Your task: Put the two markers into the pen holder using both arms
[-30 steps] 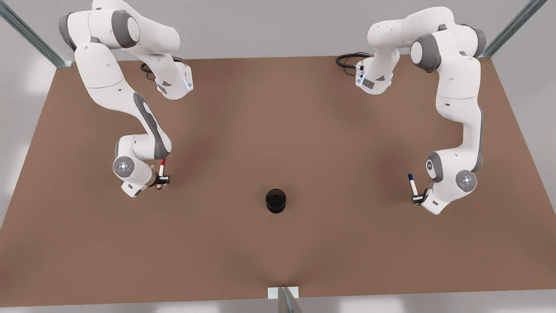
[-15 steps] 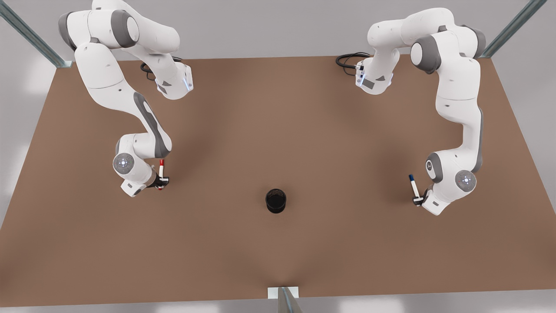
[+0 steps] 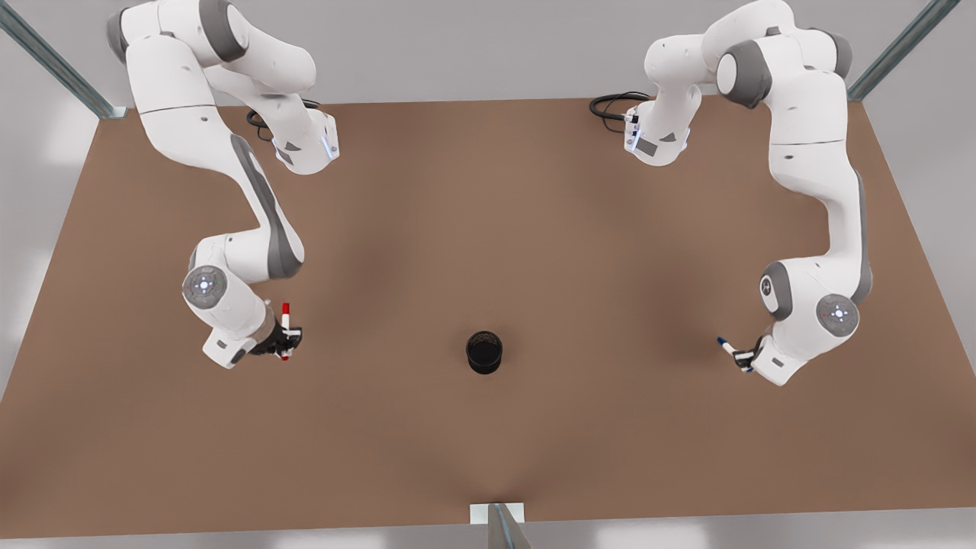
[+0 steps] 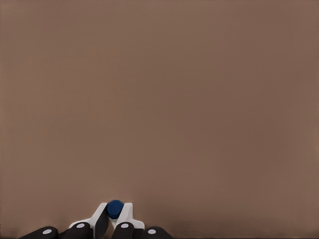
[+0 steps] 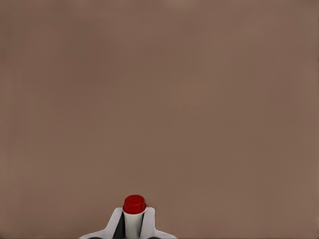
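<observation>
Right gripper (image 3: 284, 339) is clamping the red marker (image 3: 286, 329), left gripper (image 3: 741, 358) the blue marker (image 3: 728, 349); pen holder (image 3: 484, 351) is sitting between them, nearer the right

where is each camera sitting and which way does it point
Front view: high above the table, looking down on the pen holder and both arms.
Left wrist view: on the arm at the front view's right, looking along its tool at bare table; its fingers grip the blue marker.
Right wrist view: on the arm at the front view's left, facing table; the tool clamps the red marker.
Shared: front and left wrist views both show the blue marker; front and right wrist views both show the red marker.
</observation>
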